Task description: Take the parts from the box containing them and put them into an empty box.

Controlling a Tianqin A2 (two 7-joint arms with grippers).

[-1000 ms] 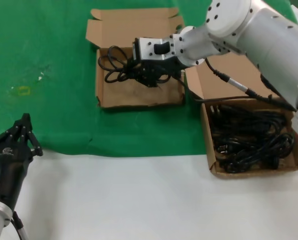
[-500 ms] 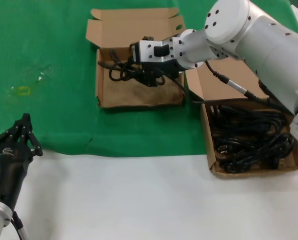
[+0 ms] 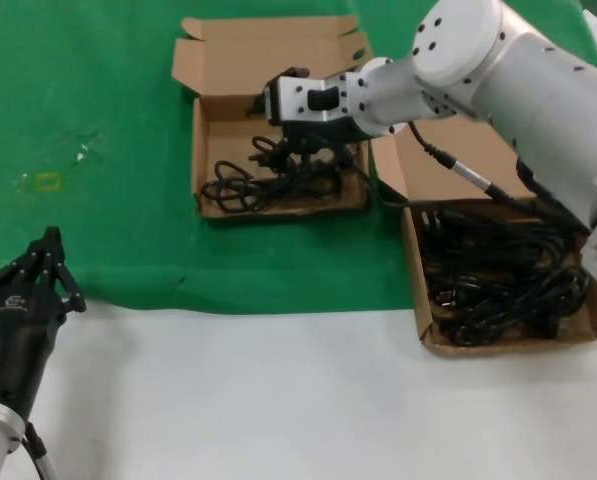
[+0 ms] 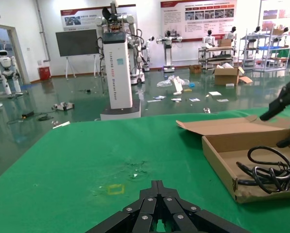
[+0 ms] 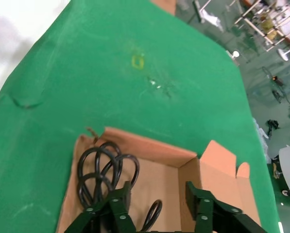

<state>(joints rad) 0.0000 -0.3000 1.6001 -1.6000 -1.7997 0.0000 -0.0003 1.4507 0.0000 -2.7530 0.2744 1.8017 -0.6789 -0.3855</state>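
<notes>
The wider cardboard box (image 3: 206, 150) lies on the green cloth, and a black coiled cable (image 3: 263, 182) rests loose along its near side. My right gripper (image 3: 303, 148) hovers over this box, open, with nothing between its fingers. The right wrist view shows its open gripper (image 5: 157, 188) above the box wall (image 5: 149, 148) and the cable (image 5: 98, 167). The squarer box (image 3: 414, 275) at the right holds several more black cables (image 3: 503, 275). My left gripper (image 3: 49, 236) is parked at the near left, shut and empty. In its own wrist view, the gripper (image 4: 157, 183) points towards the bare green cloth.
Both boxes have their lids folded open at the back. The green cloth (image 3: 88, 120) covers the far part of the table, and bare white tabletop (image 3: 278, 400) runs along the near part. A small yellow mark (image 3: 46, 181) sits on the cloth at the left.
My right gripper held the coiled cable above the wider box. It has opened, and the cable has dropped to the box floor. The left arm has not moved.
</notes>
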